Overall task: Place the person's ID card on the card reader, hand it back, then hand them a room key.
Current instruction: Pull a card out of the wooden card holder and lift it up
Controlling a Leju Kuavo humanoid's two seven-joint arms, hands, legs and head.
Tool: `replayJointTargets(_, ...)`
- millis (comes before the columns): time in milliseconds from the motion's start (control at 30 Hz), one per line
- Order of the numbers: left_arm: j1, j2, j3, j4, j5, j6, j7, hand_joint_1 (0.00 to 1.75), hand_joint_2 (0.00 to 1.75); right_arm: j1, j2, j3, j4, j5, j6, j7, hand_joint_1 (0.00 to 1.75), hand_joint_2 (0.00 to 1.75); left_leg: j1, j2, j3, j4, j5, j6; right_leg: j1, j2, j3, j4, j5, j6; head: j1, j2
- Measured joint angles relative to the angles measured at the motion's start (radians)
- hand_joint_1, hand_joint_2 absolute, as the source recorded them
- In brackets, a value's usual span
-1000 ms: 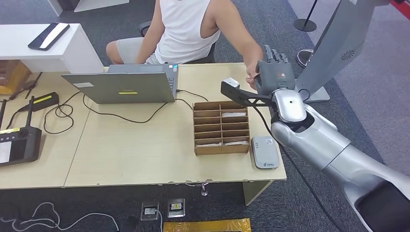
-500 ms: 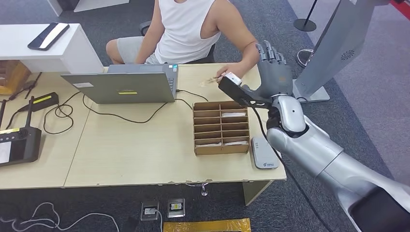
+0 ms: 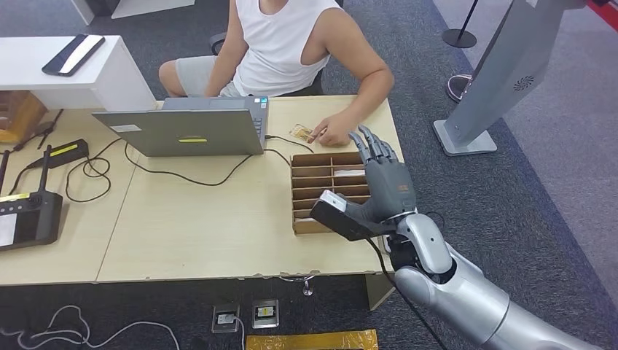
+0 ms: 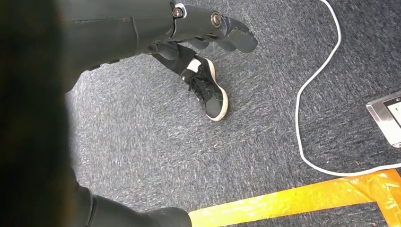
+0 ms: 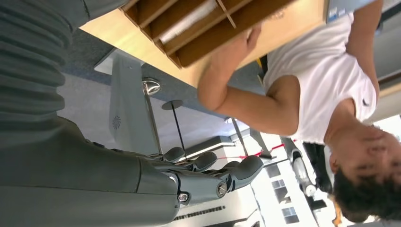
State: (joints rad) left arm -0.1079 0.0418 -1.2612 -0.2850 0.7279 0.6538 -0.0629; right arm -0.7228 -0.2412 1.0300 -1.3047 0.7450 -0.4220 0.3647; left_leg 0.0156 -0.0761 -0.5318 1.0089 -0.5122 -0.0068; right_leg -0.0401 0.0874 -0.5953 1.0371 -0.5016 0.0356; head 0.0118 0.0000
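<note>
Desk [image 3: 197, 219] of pale wood fills the centre of the head view, with a person [image 3: 280, 44] in a white sleeveless top seated at its far side. Right of centre on the desk stands a brown organiser [image 3: 321, 191] split into two columns of shallow slots; white cards [image 3: 352, 173] lie in some right-column slots, and one shows in a lower left slot. The right hand [image 3: 382, 186] hovers over the organiser's right side, fingers spread and straight, holding nothing. Just above the organiser, near the desk's far edge, the person's hand [image 3: 334, 131] rests on the desk touching the ID card [image 3: 300, 133], a small tan card. An open grey laptop [image 3: 186, 127] sits upper left of centre, cables trailing from it.

In the left wrist view, the left hand [image 4: 208, 35] hangs over grey carpet, fingers loosely extended and empty, near a dark shoe [image 4: 208, 90].
</note>
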Motion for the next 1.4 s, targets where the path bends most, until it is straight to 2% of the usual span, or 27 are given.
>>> replayJointTargets(267, 0.002, 0.000, 0.000, 0.000, 0.000, 0.000, 0.000, 0.00, 1.75, 0.068, -0.037, -0.014, -0.079, 0.032, 0.058, 0.004, 0.00, 1.75, 0.000, 0.001, 0.000, 0.000, 0.000, 0.000, 0.000, 0.001, 0.000, 0.000, 0.000, 0.000, 0.000, 0.000)
replayJointTargets(467, 0.002, 0.000, 0.000, 0.000, 0.000, -0.002, 0.000, 0.00, 1.75, 0.082, -0.050, -0.022, -0.091, 0.076, 0.196, 0.036, 0.00, 1.75, 0.000, 0.002, 0.000, 0.000, 0.000, 0.000, 0.000, 0.001, 0.000, 0.000, 0.000, 0.000, 0.000, 0.000)
replayJointTargets(833, 0.002, 0.000, 0.005, 0.000, 0.000, -0.003, 0.001, 0.00, 1.75, 0.045, -0.038, -0.009, -0.003, 0.081, 0.361, 0.048, 0.00, 1.75, 0.000, 0.001, -0.001, 0.000, 0.000, 0.000, 0.000, 0.000, 0.000, 0.000, 0.000, 0.000, 0.000, 0.000)
replayJointTargets(1400, 0.002, 0.000, 0.013, 0.000, 0.000, -0.001, 0.002, 0.00, 1.75, 0.022, 0.011, 0.038, 0.158, 0.051, 0.376, 0.025, 0.00, 1.75, 0.001, 0.001, -0.001, 0.000, 0.000, 0.000, 0.000, 0.000, 0.000, 0.000, 0.000, 0.000, 0.000, 0.000)
